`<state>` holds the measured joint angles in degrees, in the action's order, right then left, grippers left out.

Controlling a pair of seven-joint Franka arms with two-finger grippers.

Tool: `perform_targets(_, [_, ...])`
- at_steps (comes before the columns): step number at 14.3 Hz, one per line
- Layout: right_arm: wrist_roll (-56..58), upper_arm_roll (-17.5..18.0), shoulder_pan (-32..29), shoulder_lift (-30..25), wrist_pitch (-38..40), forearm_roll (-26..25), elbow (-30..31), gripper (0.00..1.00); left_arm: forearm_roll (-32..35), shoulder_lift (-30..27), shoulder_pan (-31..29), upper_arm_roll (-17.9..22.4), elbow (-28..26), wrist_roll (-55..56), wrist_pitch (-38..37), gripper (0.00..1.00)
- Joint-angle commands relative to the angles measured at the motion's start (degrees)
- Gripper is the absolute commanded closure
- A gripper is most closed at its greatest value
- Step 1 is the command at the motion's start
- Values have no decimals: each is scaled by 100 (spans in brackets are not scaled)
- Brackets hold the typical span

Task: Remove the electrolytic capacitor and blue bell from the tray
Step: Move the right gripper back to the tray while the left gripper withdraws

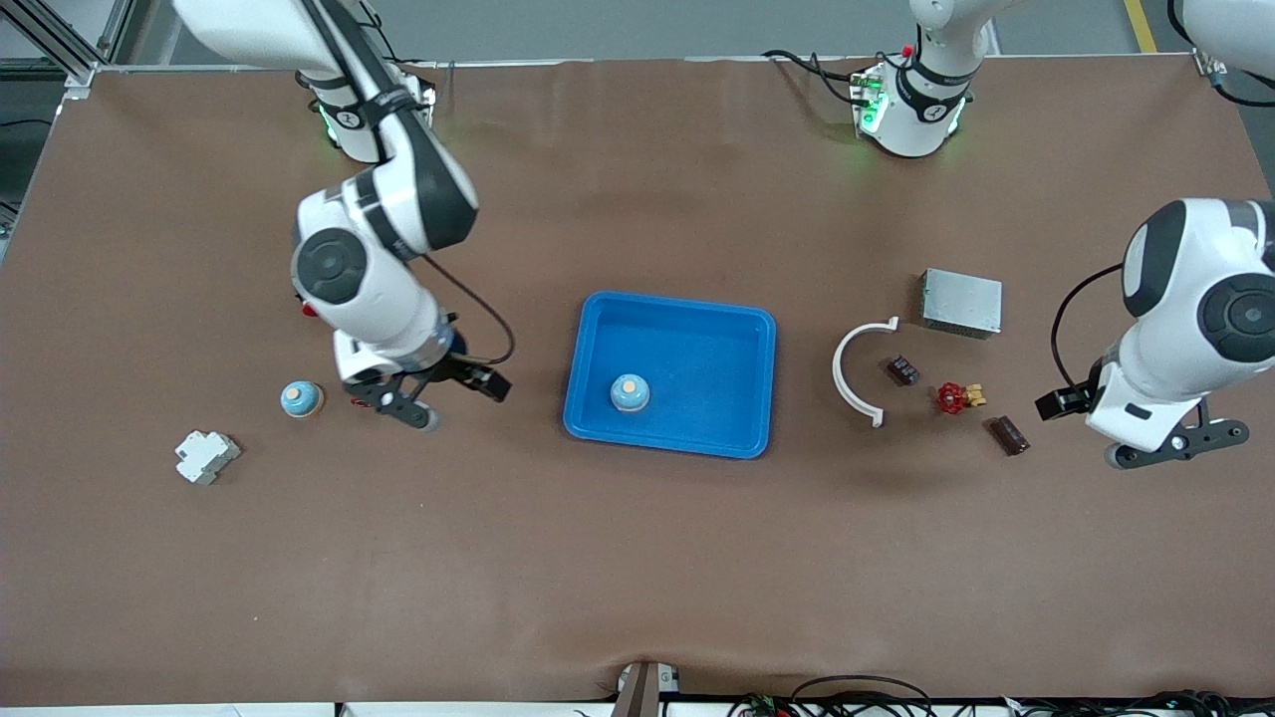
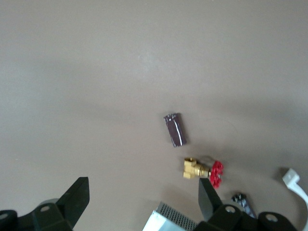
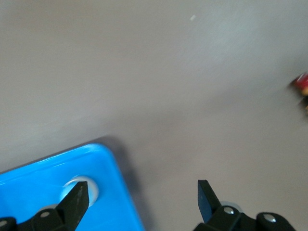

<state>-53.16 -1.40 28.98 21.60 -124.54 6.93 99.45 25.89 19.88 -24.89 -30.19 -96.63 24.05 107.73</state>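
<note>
Here's the picture: the blue tray (image 1: pixel 670 372) sits mid-table, and one blue bell (image 1: pixel 630 392) rests inside it, close to the wall facing the right arm's end and toward the rim nearest the front camera. That bell is the piece left to lift out.

The electrolytic capacitor (image 1: pixel 1008 435) is already outside, lying flat on the table toward the left arm's end, its long axis slanted across the table. A red-handled brass valve (image 1: pixel 958 397) lies just beside it, with a small black ribbed part (image 1: pixel 903 370), a white curved bracket (image 1: pixel 859 370) and a grey metal box (image 1: pixel 961 303) nearby.

Right claw (image 1: pixel 406 407): jaws spread wide, nothing in them, well above bare table between the tray and a second blue bell (image 1: pixel 299 398) sitting outside toward the right arm's end. A white blocky part (image 1: pixel 206 456) lies nearer the front camera than that one.

The key relation: the tray's bell lies from the right claw straight toward the table's middle, just over the near tray wall. The right wrist view shows that wall and the bell's rim (image 3: pixel 89 185) by one fingertip (image 3: pixel 77 199).

Left claw (image 1: pixel 1175 443): wide and empty too, waiting over the table at its own end, near the capacitor. The right arm looks better placed, I'd say; the bell is round, so approach angle matters little.
</note>
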Motion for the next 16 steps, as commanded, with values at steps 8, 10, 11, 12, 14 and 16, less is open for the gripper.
perform_targets(8, [-2593, -124, 1610, 1609, 52, 1, -1542, 0, -997, -732, -34, -93, 1135, -1324, -1515, 0])
perform_targets(10, [-2804, -115, 1672, 1812, 70, -209, -1648, 0, -1286, -906, -69, -67, 1287, -1455, -1738, 0])
perform_targets(11, [-2875, -115, 1672, 1865, 61, -236, -1649, 0, -1488, -1090, -52, -23, 1278, -1778, -1730, 0])
perform_targets(12, [-2893, -124, 1681, 1917, 44, -236, -1657, 0, -1551, -1222, 27, 4, 1252, -1981, -1721, 0])
perform_targets(14, [-2893, -124, 1690, 2040, 26, -236, -1701, 0, -1569, -1512, 578, 493, 1138, -2010, -1764, 0])
perform_targets(16, [-2902, -132, 1690, 2198, 17, -254, -1806, 0, -1805, -1881, 1176, 1082, 857, -2010, -1782, 0])
